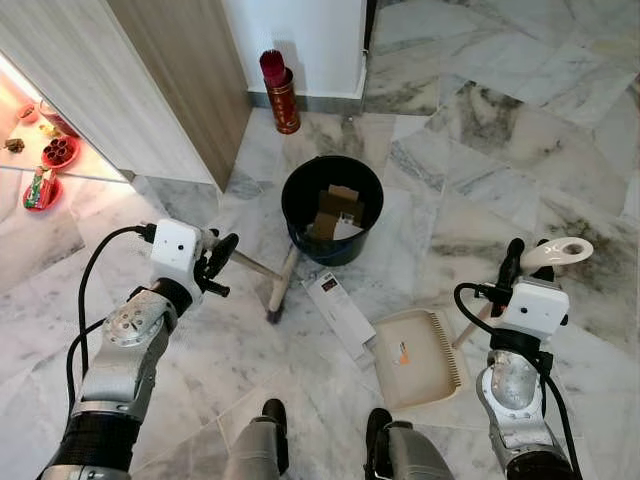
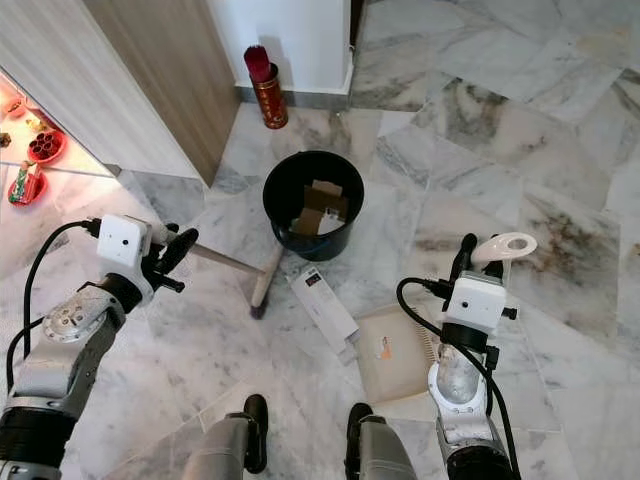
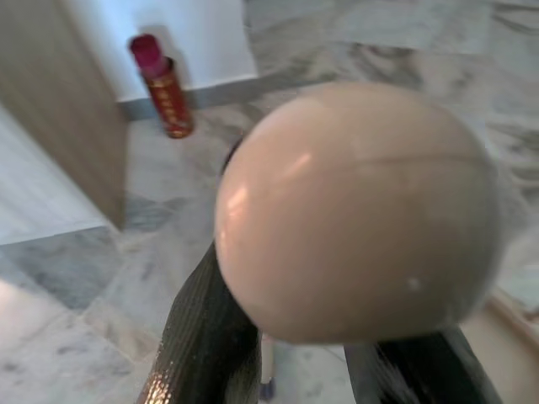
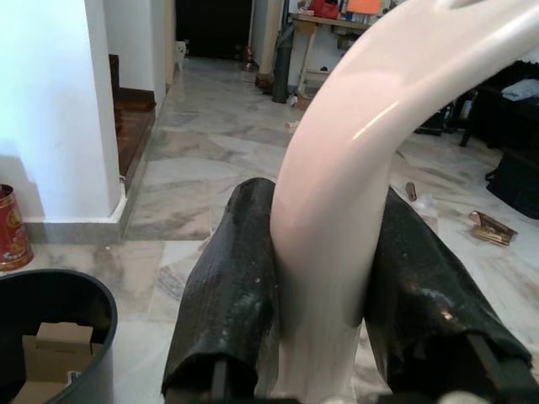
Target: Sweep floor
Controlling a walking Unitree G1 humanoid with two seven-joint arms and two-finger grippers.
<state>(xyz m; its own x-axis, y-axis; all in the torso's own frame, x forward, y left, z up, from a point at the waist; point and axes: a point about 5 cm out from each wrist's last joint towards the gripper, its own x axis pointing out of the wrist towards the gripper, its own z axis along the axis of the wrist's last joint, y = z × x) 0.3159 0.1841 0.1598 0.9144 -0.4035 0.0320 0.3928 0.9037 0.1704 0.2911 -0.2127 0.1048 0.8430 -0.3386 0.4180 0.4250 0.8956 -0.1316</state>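
Observation:
My left gripper (image 1: pixel 218 262) is shut on the wooden handle of a broom (image 1: pixel 279 288), whose head rests on the marble floor just in front of a black bucket (image 1: pixel 300 215), at its left edge. In the left wrist view the handle's rounded end (image 3: pixel 354 210) sits between the black fingers (image 3: pixel 210 337). My right gripper (image 1: pixel 527 266) is shut on the cream handle (image 4: pixel 362 168) of a beige dustpan (image 1: pixel 415 355), which lies flat on the floor in front of me. A flat white box (image 1: pixel 338 312) lies on the floor between broom head and dustpan.
The bucket holds pieces of cardboard (image 1: pixel 335 210). A red can (image 1: pixel 281 92) stands by the white wall. A wood-panelled cabinet (image 1: pixel 180 70) is at the left, with red trays (image 1: pixel 58 152) on the lit floor beside it. My feet (image 1: pixel 272 425) show at the bottom.

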